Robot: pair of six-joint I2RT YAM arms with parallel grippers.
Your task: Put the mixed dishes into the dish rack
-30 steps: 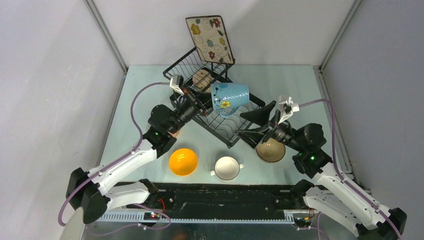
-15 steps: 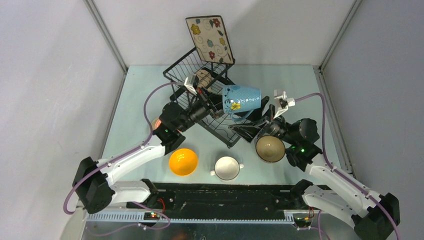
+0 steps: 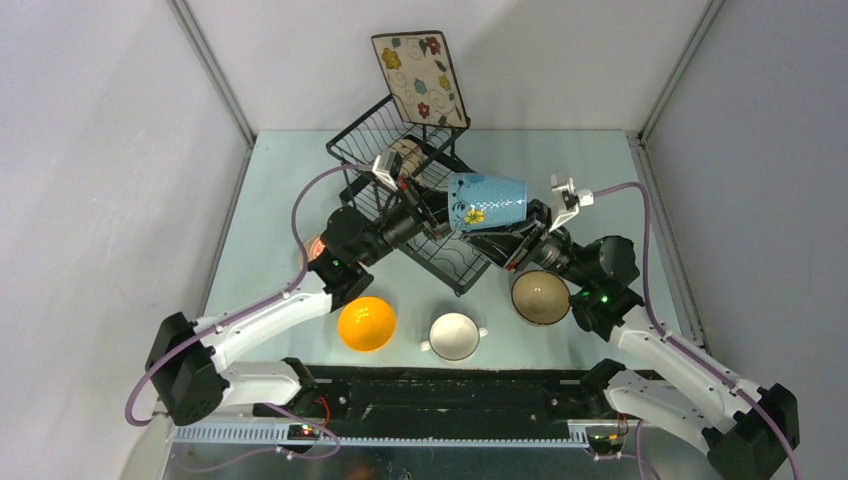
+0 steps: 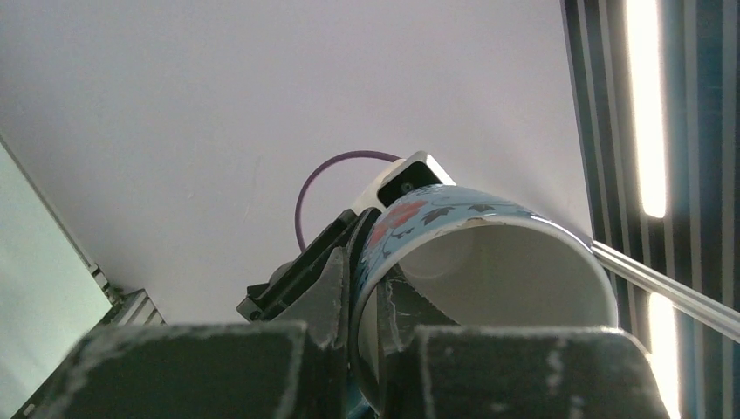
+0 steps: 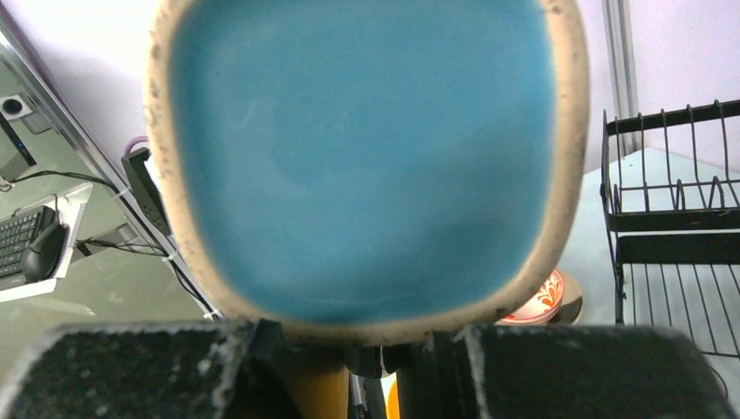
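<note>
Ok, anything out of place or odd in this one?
The blue mug hangs sideways in mid-air over the dish rack, the left gripper pinching its rim and the right gripper at its base. The square floral plate stands tilted at the rack's far end. No spill or breakage shows.

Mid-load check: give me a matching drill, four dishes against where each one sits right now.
Dishes:
1. blue mug
2. square floral plate
3. orange bowl
4. white two-handled bowl

Places:
A. on the table, middle of the near row
B. leaning at the far end of the dish rack
C. in the air above the rack, rim pinched by the left gripper
D. on the table, left end of the near row

Pairs: 1-C, 2-B, 3-D, 4-A
</note>
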